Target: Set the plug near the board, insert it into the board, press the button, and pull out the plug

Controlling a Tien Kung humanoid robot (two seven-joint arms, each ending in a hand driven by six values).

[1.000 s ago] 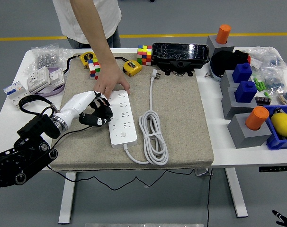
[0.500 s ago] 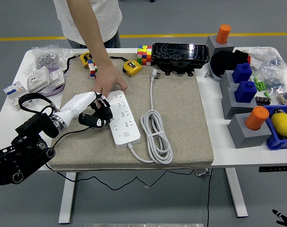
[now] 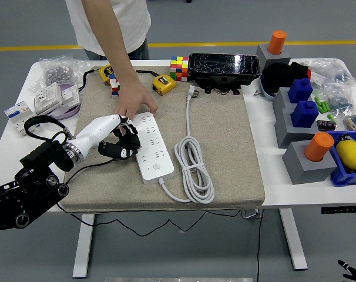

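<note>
The white power strip (image 3: 151,147) now lies a little nearer the middle of the pad than a second ago. Its low end has swung toward 3 o'clock, and the coiled white cable (image 3: 194,170) has shifted with it. Over the last half second it has hardly moved. A person's hand (image 3: 135,106) rests on the strip's end at 12 o'clock, and appears to be steadying it. The left robot hand (image 3: 120,141) sits against the strip's edge at 9 o'clock, fingers curled inward. They close on a black plug, its black cable running off to the lower left. The strip's own plug is lying loose on the grey pad (image 3: 237,153) at 1 o'clock from the strip, well apart from the robot hand. The right arm is out of view, bar a dark tip at the bottom corner. By my reading, the settling of the strip means the inserting step is being set up. No socket looks filled yet.
</note>
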